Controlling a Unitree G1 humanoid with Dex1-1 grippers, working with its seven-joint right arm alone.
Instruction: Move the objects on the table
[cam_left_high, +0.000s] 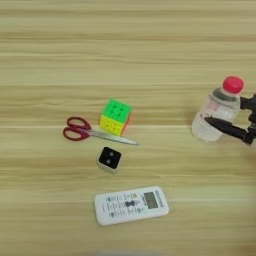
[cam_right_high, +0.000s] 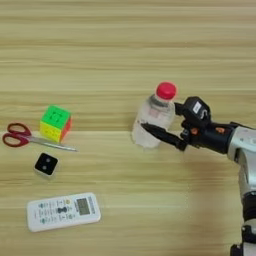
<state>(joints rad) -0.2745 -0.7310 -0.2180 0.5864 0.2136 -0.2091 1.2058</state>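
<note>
A clear red-capped plastic bottle (cam_right_high: 151, 116) stands right of the table's (cam_right_high: 125, 50) middle. My right gripper (cam_right_high: 161, 118) comes in from the right and holds the bottle between its two black fingers. One finger (cam_right_high: 162, 134) crosses the bottle's lower front; the other sits behind it near the cap. Further left lie a colourful puzzle cube (cam_left_high: 116, 117), red-handled scissors (cam_left_high: 82, 131) pointing right, a small white-edged black square device (cam_left_high: 109, 158) and a white remote (cam_left_high: 131, 205) with grey buttons.
My silver forearm (cam_right_high: 243, 150) runs down the right edge of the right eye view. The cube, scissors, black device and remote form a loose group at the left, well apart from the bottle.
</note>
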